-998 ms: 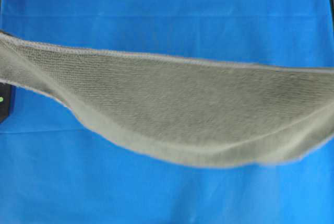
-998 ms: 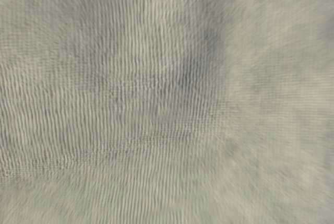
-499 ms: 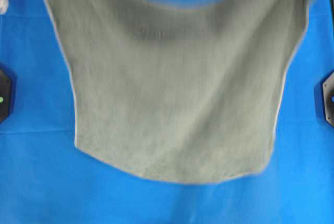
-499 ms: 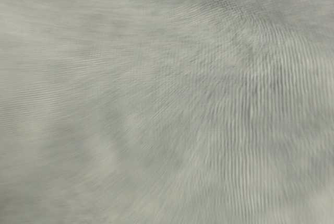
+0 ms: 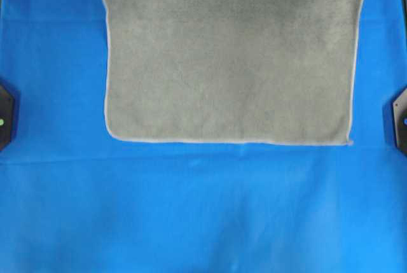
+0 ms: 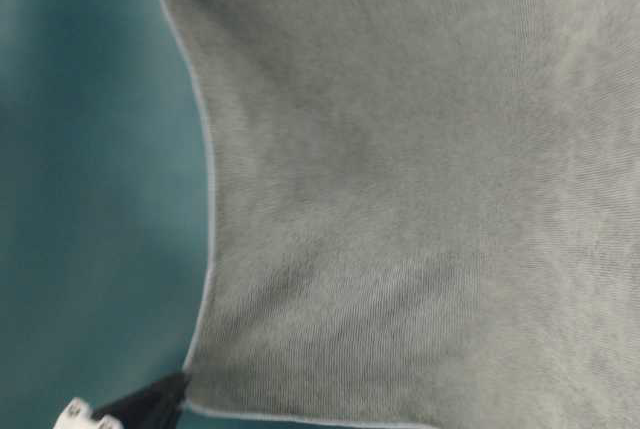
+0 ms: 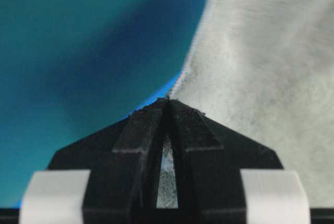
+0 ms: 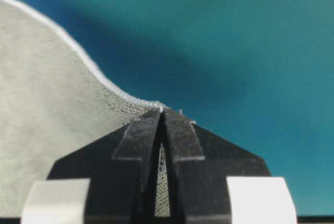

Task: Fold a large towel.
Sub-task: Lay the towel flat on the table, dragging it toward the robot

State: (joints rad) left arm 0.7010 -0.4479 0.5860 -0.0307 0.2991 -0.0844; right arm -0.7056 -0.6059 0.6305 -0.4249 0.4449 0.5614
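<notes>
Towel [image 7: 261,67] corners pinched, left pincer [image 7: 167,101], right pincer [image 8: 162,112]

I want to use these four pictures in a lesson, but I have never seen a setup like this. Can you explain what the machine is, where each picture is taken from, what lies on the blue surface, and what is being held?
This is a robot with two arms, each ending in a two-fingered gripper. One picture looks down from above: it shows a grey-green towel held up over a blue surface, its far edge running out of the picture. One is taken from low down at table level, very close, so the towel fills most of it. The other two come from cameras on the wrists, looking along the black fingers. There the left gripper and the right gripper are each shut on a corner of the towel, cloth showing between the fingers. Nothing lies on the surface except dark fittings at the side edges.
</notes>
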